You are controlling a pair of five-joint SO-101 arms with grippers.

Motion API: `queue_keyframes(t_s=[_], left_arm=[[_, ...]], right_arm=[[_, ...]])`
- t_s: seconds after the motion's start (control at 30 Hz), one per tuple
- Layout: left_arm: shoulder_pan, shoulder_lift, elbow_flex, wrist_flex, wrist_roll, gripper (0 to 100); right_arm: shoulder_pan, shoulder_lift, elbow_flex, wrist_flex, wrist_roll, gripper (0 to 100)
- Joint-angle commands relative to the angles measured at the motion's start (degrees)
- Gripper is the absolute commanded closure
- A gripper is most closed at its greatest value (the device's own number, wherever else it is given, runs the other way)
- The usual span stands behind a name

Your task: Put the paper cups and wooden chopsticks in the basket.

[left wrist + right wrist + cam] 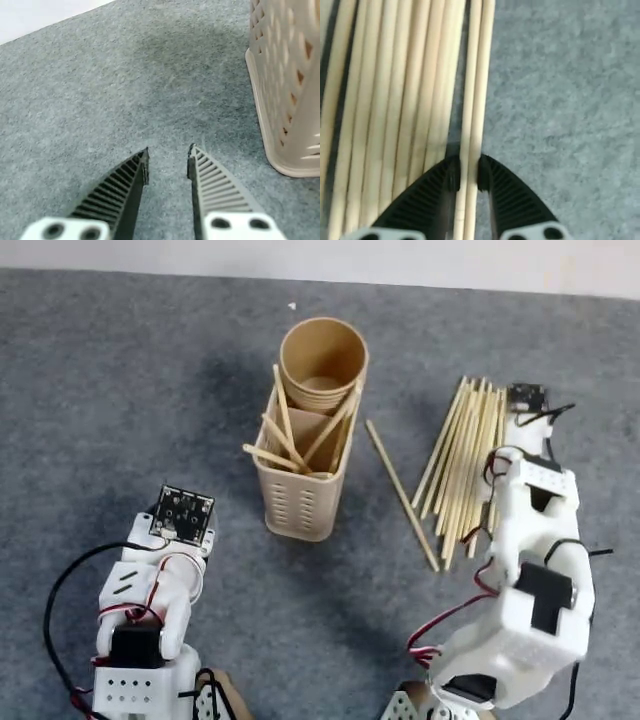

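Observation:
A beige slotted basket [300, 490] stands mid-table, with stacked paper cups [323, 360] in its far compartment and several wooden chopsticks [290, 435] leaning in the near one. A pile of chopsticks [462, 465] lies to its right, and one loose chopstick [400, 495] lies between the pile and the basket. My right gripper [468, 172] is down on the pile's edge, its fingers closed around the outermost chopsticks [477, 75]. My left gripper [168, 152] hovers open over bare mat, with the basket [287, 100] off to one side.
Grey felt mat [130, 390] covers the table, with free room left of the basket. The left arm [150, 610] sits at the near left. At the near right, the right arm [530, 590] overlaps the right edge of the pile.

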Motion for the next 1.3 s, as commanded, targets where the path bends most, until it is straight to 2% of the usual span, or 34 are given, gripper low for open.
queue_keyframes(t_s=[0.0, 0.17, 0.33, 0.43, 0.63, 0.73, 0.93, 1.07, 1.27], left_arm=[[0.92, -0.13, 1.01, -0.97, -0.62, 84], [0.92, -0.13, 1.01, -0.97, -0.62, 84], [0.92, -0.13, 1.01, -0.97, -0.62, 84], [0.92, -0.13, 1.01, -0.97, -0.62, 84], [0.92, -0.13, 1.01, -0.97, -0.62, 84], [0.92, -0.13, 1.01, -0.97, -0.62, 84], [0.92, -0.13, 1.01, -0.97, -0.62, 84], [0.92, -0.13, 1.01, -0.97, -0.62, 84], [0.92, -0.13, 1.01, -0.97, -0.62, 84]], right_arm=[[0.75, -14.81, -2.33, 1.54, -8.88, 99.4], [-2.51, -39.52, -1.89, 1.63, -14.07, 99.4], [-12.44, -59.65, 3.21, 1.45, -14.07, 99.4], [-20.09, -66.42, 4.97, 1.27, -14.07, 99.4], [-34.77, -69.32, 6.90, -10.51, -13.71, 98.8], [-39.52, -69.32, 12.35, -16.13, -12.92, 98.9], [-46.55, -69.32, 32.04, -45.05, -6.59, 99.3], [-51.21, -69.32, 41.63, -49.80, -1.41, 99.3], [-51.12, -69.23, 44.09, -53.32, -1.14, 98.9]])
